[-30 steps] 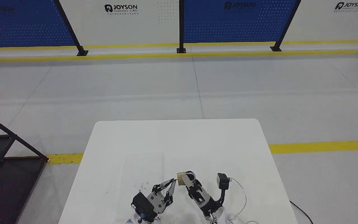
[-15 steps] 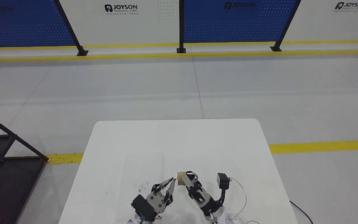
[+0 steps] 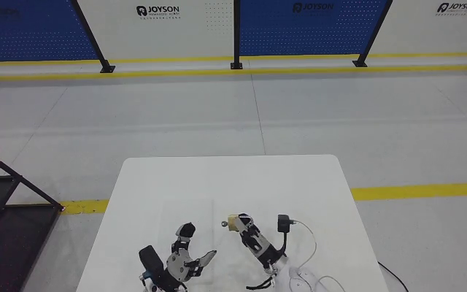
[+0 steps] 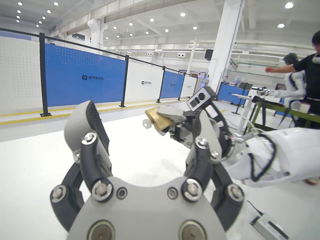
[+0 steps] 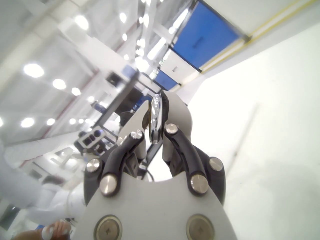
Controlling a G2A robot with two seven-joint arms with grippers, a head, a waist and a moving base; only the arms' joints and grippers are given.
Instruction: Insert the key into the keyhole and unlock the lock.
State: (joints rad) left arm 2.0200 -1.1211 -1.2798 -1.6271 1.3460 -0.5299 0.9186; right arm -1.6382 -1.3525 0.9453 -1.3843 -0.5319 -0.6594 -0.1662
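My right gripper [image 3: 242, 223] holds a brass padlock [image 3: 233, 221] just above the white table [image 3: 219, 182], near its front edge. A small silver key [image 4: 147, 123] sticks out of the padlock's [image 4: 158, 121] end, pointing toward my left gripper [image 4: 146, 126]. The left gripper [image 3: 199, 242] sits a little apart from the key, open, with nothing between its fingers. In the right wrist view the right gripper [image 5: 156, 106] is shut on the padlock, whose shiny shackle [image 5: 156, 118] runs between the fingers.
A white cable [image 3: 310, 244] loops over the table right of the right arm. A small grey box [image 4: 267, 226] lies near the front edge. The far half of the table is bare.
The left gripper has let go of the key, opened and drawn back toward the near left. The key stays in the padlock. The right gripper with the padlock shifted slightly farther away.
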